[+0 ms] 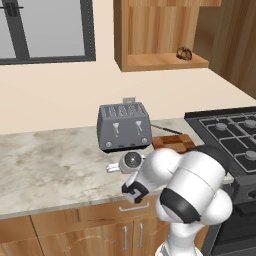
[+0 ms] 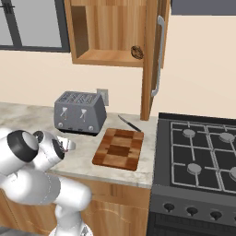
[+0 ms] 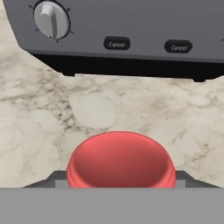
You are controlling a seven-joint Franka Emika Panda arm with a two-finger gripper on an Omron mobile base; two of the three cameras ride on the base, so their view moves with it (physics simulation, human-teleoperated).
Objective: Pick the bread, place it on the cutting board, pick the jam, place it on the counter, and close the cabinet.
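The bread (image 1: pixel 184 53) (image 2: pixel 137 51) lies on the bottom shelf of the open cabinet (image 1: pixel 160 61) (image 2: pixel 110 57). The cabinet's door (image 2: pixel 150 60) stands swung out to the right. The chequered cutting board (image 1: pixel 172 142) (image 2: pixel 119 148) lies bare on the counter (image 1: pixel 50 165) (image 2: pixel 85 159) beside the stove. My gripper (image 1: pixel 116 168) (image 2: pixel 68 145) (image 3: pixel 120 181) is low over the counter just in front of the toaster, shut on the red jam (image 3: pixel 120 159). The jam fills the bottom of the hand view. Whether it touches the counter, I cannot tell.
A grey toaster (image 1: pixel 123 126) (image 2: pixel 79 111) (image 3: pixel 131 26) stands close behind the gripper. A knife (image 1: pixel 165 128) (image 2: pixel 129 123) lies behind the board. The black stove (image 1: pixel 235 135) (image 2: pixel 203 152) borders the counter on the right. A window (image 1: pixel 45 30) is at the upper left.
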